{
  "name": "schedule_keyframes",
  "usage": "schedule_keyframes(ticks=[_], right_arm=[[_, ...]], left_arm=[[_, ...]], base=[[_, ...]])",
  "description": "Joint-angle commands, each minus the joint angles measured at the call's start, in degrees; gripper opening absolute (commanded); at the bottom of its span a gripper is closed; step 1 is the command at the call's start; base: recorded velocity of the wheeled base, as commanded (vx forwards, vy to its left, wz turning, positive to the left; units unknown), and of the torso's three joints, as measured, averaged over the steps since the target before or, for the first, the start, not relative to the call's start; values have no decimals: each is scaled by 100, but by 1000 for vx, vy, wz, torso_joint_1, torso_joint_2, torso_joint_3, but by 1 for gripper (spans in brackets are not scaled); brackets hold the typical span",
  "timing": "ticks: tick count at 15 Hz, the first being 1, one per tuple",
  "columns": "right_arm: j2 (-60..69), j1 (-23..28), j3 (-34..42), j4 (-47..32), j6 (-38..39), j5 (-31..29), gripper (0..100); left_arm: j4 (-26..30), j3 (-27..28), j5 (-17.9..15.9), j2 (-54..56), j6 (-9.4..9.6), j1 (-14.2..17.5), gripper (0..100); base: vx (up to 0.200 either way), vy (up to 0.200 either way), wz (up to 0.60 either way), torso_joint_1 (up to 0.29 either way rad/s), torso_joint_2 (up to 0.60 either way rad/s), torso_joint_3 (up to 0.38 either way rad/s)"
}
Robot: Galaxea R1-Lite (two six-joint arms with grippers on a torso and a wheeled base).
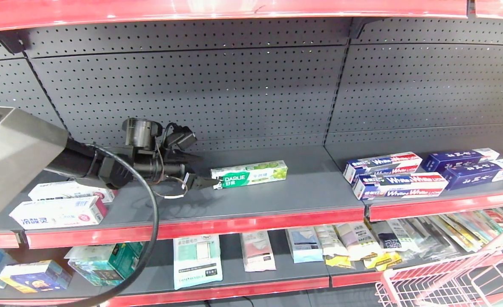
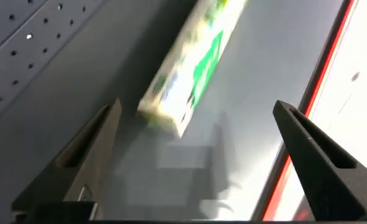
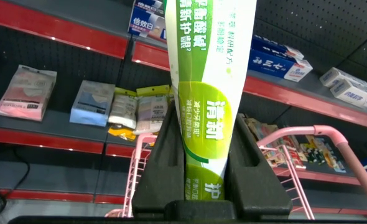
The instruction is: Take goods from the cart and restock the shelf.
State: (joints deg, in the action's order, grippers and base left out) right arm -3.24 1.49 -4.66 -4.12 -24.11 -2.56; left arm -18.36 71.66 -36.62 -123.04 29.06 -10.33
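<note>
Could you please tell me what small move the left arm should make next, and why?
Probably draw the left gripper straight back off the shelf. Its fingers are open and the green box lies flat on the shelf, ungripped, so it looks placed. The right gripper is shut on a second box, which will likely need that space.
</note>
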Motion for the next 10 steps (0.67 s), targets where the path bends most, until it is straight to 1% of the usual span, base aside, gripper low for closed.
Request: schedule_keyframes(ticks=[1,2,3,6,7,9,10], right_arm=[[-10,1,0,-1,-6,1,0],[-10,1,0,-1,3,1,0],[-10,1,0,-1,3,1,0],[-10,1,0,-1,-32,1,0],[-10,1,-9,-1,-58,1,0],[-10,1,-9,-1,-129,1,0],[-10,1,-9,-1,-129,1,0]], left_arm=[[192,-11,-73,70,319,118,100],[412,-20,-188,61,768,206,100],[482,-20,-214,61,917,242,100],[500,41,-214,-115,1066,242,100],[500,112,-214,-238,1225,215,100],[509,296,-161,-449,1295,118,100],[509,393,-152,-528,1286,75,100]], base=[[0,0,0,0,0,0],[0,0,0,0,0,0],[0,0,0,0,0,0],[0,0,0,0,0,0],[0,0,0,0,0,0],[0,0,0,0,0,0],[0,0,0,0,0,0]])
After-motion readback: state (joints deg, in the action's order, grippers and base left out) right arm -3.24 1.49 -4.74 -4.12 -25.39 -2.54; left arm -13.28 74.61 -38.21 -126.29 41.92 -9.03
